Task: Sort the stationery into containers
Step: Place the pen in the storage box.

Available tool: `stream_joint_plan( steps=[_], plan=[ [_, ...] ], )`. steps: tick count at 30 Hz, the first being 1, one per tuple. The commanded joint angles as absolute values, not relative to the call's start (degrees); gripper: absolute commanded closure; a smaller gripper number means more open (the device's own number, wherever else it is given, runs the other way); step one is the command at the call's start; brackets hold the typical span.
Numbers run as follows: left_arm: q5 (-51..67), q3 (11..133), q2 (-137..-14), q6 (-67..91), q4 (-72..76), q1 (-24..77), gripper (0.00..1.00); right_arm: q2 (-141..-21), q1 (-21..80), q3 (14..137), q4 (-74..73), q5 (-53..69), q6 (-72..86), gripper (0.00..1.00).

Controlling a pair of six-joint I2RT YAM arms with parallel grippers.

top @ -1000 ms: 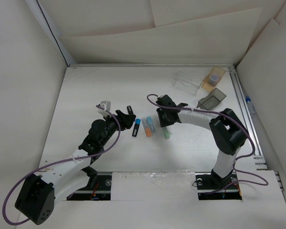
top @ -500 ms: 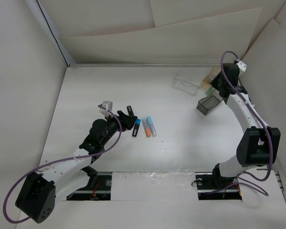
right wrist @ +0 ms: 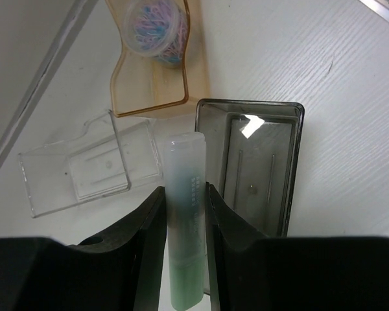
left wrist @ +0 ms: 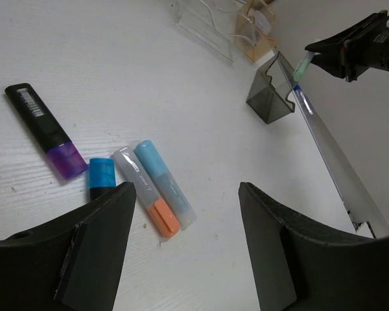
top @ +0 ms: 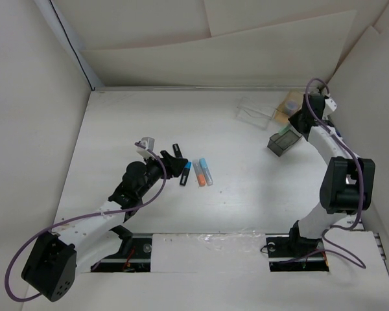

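Top external view, starting at the left: the left gripper [top: 172,162] hangs low over the white table [top: 117,129], its jaws apart with nothing between them. Just past its fingertips, 4 short markers lie on the tabletop. The left wrist camera shows them in order. First is a black marker with a purple end [left wrist: 42,129], slanted and a little apart from the rest. Next is a black marker with a blue cap [left wrist: 102,176], its body partly hidden behind one gripper finger. Then come a pale marker with an orange end [left wrist: 147,197] and a light-blue marker with a clear tip [left wrist: 162,181]. These last 3 lie side by side, touching or very nearly so.

Further right, towards the far right corner, stand 3 small rectangular plastic boxes. The clear box [top: 255,110] is leftmost. The translucent tan-orange box [top: 288,103] sits just beside it and holds a small round tub of coloured paper clips [right wrist: 152,26]. The smoky dark grey box [top: 282,141] stands nearest the arms.

The right gripper [right wrist: 183,197] is clamped on a pale marker with a green end [right wrist: 185,162], which runs lengthwise between both fingers. Seen from the right wrist camera, this marker hangs above the boxes, over the gap between the clear box and the near rim of the grey one. I cannot tell whether it touches either.
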State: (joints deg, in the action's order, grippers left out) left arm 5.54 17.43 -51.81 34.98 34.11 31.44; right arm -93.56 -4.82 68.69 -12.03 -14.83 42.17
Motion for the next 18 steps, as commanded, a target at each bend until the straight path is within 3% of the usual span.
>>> stream_joint_plan(
  steps=[1, 10, 18],
  plan=[
    [6.5, 20.0, -51.7, 34.8, 37.3, 31.6, 0.38, -94.7, -4.9, 68.8, -8.6, -16.5, 44.3, 1.0],
    [6.5, 20.0, -51.7, 34.8, 37.3, 31.6, 0.38, -96.3, -5.4, 67.8, -8.6, -19.3, 44.3, 1.0],
    [6.5, 20.0, -51.7, 34.8, 37.3, 31.6, 0.38, -97.4, -5.4, 66.6, -8.6, -20.4, 44.3, 0.87]
  ],
)
